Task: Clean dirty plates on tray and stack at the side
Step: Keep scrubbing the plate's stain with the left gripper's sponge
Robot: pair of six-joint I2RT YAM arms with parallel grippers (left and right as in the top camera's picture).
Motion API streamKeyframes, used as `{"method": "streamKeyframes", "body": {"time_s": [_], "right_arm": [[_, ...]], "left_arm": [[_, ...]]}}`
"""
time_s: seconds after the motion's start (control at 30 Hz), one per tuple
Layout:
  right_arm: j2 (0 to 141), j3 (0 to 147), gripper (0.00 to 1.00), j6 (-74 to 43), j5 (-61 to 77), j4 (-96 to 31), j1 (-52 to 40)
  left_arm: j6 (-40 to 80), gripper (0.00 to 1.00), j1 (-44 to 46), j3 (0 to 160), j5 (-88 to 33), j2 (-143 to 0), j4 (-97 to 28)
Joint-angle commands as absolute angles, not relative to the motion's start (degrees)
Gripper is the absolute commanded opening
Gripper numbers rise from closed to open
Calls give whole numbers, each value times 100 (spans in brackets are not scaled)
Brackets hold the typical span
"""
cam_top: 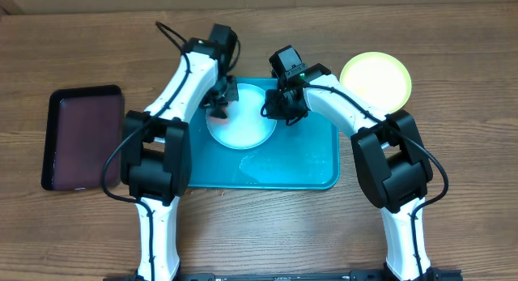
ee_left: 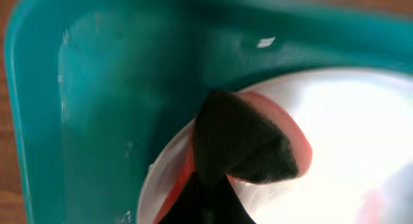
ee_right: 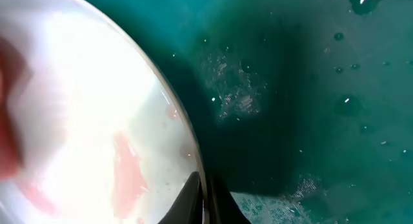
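Left wrist, left end effector (ee_left: 208,185) pinching sponge (ee_left: 242,143) against white plate (ee_left: 355,133)

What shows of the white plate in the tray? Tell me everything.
The white plate is round, shallow, glossy plastic by its look, lying flat in the turquoise tray, toward its far left. It carries red smears. The left gripper presses a dark sponge on its rim; the right gripper pinches its opposite edge.

Turquoise tray (cam_top: 312,163): centre frame, flat, wet patches inside. White plate (cam_top: 243,125): red-smeared, in tray's upper left. Lime green plate (cam_top: 375,78): on table, beside tray's upper-right corner.
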State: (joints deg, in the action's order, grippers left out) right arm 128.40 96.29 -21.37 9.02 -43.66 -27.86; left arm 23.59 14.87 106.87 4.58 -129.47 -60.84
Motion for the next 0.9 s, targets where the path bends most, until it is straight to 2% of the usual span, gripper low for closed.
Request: {"method": "streamKeyframes", "body": {"time_s": [0.0,0.13,0.5,0.87], "right_arm": [[12999,9428,4,-2126,711,-4355,-2823],[12999,9428,4,-2126,711,-4359,-2823],[12999,9428,4,-2126,709,-4362,-2821],[12999,9428,4,-2126,690,-4383,-2821]], "left_arm": [[2318,4,1586,10853,-99,-12997,-5929],[2397,4,1741,10632,-541,-13002,-5771],[2532,4,2226,9968,-637,-12999,-5621],[2532,4,1850,10182,1439,-12962,-6659]]}}
